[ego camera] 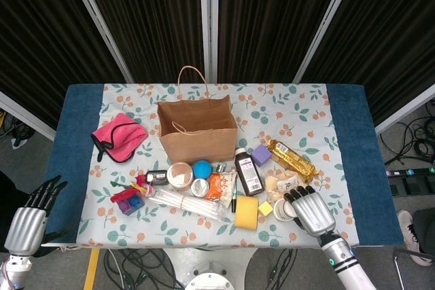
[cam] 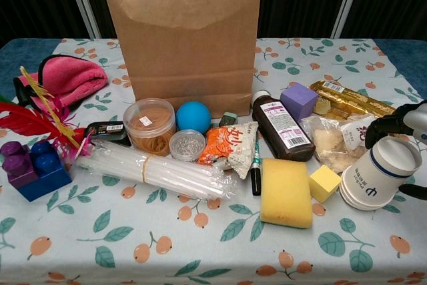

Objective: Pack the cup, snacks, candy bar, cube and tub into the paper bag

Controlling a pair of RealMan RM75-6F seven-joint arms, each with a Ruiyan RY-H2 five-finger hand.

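The brown paper bag [ego camera: 197,130] stands open at the table's middle back. The white paper cup [cam: 373,175] stands at the front right, and my right hand [ego camera: 309,210] is against its right side. Its fingers [cam: 385,125] reach round the cup's far side while the thumb shows low on the right; I see no firm grip. Between cup and bag lie the gold candy bar [cam: 350,101] and purple cube [cam: 298,101]; the orange snack packet [cam: 230,145] and clear-lidded tub [cam: 149,125] lie in front of the bag. My left hand [ego camera: 27,225] hangs open off the table's front left corner.
A brown bottle [cam: 283,128], yellow sponge [cam: 285,193], small yellow block [cam: 324,182] and clear bag of snacks [cam: 330,141] crowd the cup. A blue ball [cam: 193,117], metal tin [cam: 187,145], bundle of straws [cam: 157,171], toy bricks [cam: 33,168] and pink cloth [cam: 70,79] lie further left.
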